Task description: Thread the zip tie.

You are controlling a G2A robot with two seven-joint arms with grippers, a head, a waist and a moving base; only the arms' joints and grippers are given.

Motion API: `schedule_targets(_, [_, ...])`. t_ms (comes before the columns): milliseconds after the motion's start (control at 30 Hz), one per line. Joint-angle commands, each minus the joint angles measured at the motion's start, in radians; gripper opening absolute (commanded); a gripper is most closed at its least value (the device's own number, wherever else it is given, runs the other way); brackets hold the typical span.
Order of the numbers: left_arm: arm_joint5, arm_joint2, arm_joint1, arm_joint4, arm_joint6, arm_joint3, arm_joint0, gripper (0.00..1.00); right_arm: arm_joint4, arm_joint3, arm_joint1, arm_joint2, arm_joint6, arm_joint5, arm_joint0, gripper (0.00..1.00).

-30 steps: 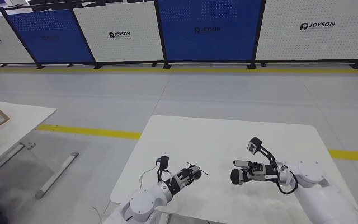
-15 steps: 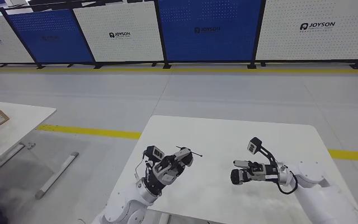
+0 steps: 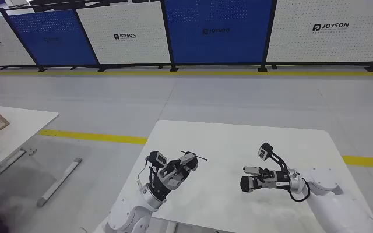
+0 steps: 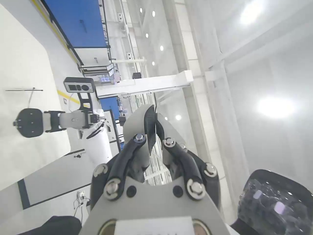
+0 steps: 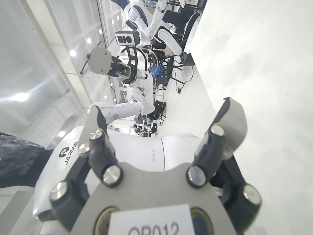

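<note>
Above the white bench [image 3: 245, 140], the thin black zip tie [image 3: 195, 155] lies crosswise just left of centre in the top view, pinched in the closed left end effector [image 3: 187, 163]. The right end effector [image 5: 161, 105], right of centre in that view, faces it well apart with its jaws spread wide.

And this was a robotics test hall: blue and white perforated partition panels [image 3: 218, 32] lined the back, a yellow line [image 3: 93, 137] crossed the polished grey floor [image 3: 204, 99], ceiling lights [image 4: 153, 13] shone high overhead, and a second white robot [image 5: 141, 18] stood among desks and chairs.
</note>
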Motion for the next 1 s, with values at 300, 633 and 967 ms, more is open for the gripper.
schedule_targets(300, [0.121, 0.121, -0.005, 0.175, 0.025, 0.173, -0.061, 0.00, 0.000, 0.000, 0.000, 0.000, 0.000, 0.000, 0.000, 1.00])
schedule_targets(633, [0.122, 0.125, -0.006, 0.189, 0.030, 0.178, -0.065, 0.00, 0.000, 0.000, 0.000, 0.000, 0.000, 0.000, 0.000, 1.00])
schedule_targets(967, [0.098, 0.143, -0.009, 0.161, -0.003, 0.175, -0.088, 0.00, 0.000, 0.000, 0.000, 0.000, 0.000, 0.000, 0.000, 1.00])
